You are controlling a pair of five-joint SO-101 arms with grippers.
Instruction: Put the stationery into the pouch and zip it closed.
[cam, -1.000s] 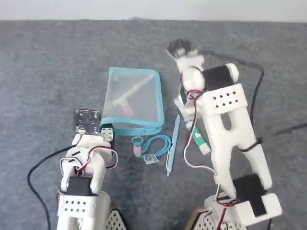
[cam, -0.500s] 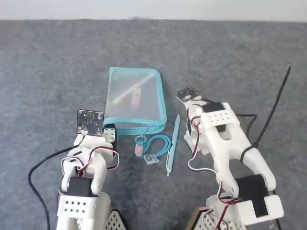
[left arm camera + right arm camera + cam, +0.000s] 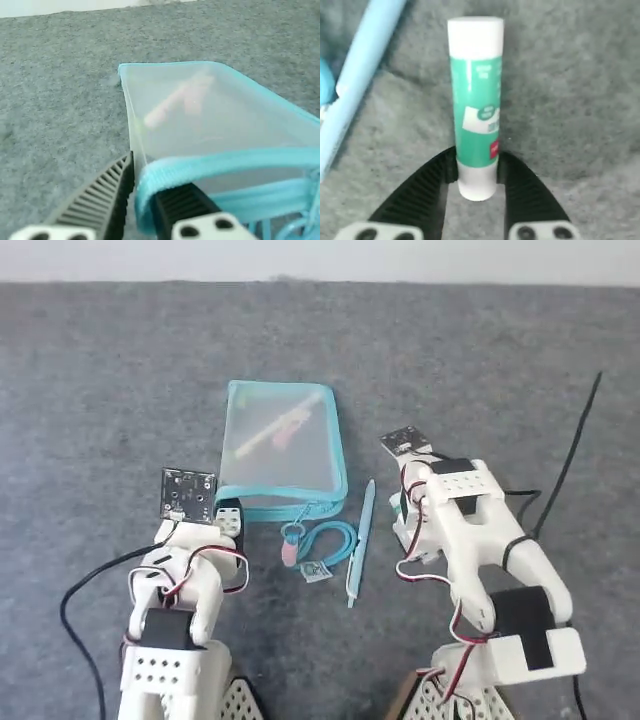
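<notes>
Evidently the pouch (image 3: 200,115) is pinched at its near left rim by the left gripper (image 3: 142,200) so that its mouth is steadied, while the glue stick (image 3: 476,95), lying right of the pen (image 3: 360,540), is clasped between the jaws of the right gripper (image 3: 476,161), apparently for lifting.

Your left hand (image 3: 143,192) sat low, arm stretched short ahead of its base, jaws pinched on the pouch (image 3: 200,115) rim. Your right arm was folded over, right hand (image 3: 476,172) pointing down, jaws pressed against both sides of the glue stick (image 3: 476,100).
</notes>
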